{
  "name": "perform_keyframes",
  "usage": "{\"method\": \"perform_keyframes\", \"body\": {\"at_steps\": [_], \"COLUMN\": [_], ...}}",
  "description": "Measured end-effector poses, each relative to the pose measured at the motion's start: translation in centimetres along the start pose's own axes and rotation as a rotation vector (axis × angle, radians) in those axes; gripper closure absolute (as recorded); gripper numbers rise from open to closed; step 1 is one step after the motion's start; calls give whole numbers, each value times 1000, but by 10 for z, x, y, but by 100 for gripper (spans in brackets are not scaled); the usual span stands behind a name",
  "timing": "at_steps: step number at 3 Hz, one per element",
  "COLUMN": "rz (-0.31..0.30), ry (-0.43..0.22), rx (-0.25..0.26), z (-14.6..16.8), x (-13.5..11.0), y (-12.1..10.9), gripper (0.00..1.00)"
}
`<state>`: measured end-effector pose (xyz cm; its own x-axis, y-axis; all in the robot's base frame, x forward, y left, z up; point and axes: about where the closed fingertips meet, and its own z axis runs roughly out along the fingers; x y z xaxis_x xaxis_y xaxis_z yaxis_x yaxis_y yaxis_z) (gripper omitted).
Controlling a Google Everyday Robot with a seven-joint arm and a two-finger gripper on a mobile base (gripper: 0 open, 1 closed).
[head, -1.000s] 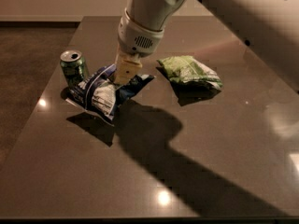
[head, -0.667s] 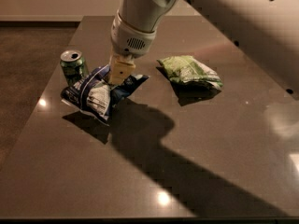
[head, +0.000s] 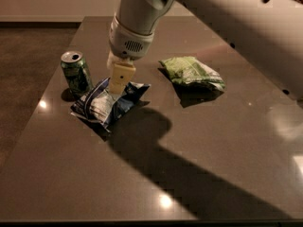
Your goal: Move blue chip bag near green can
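- Single view only; no second camera to share ground with.
- Set high, on the near side of the table (head: pixel 227 174), looking down at a slant toward its far edge.
- Middle distance: gripper (head: pixel 117 86) sits low over the tabletop, upper left of centre.
- Left of the jaws, floor (head: pixel 28 46) in view; beyond the jaws, wall (head: pixel 47 1).

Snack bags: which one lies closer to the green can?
The blue chip bag, right beside the green can, with the hand at its upper edge; the green and white bag lies much farther away.
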<state>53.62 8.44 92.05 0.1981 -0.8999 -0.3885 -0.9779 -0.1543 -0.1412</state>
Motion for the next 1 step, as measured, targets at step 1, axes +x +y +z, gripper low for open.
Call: {"method": "perform_keyframes", "body": {"at_steps": [1], "rz": [-2], "ry": [0], "rx": [1], "z": [0], "x": [-1], "y": [0], "gripper": [0]}}
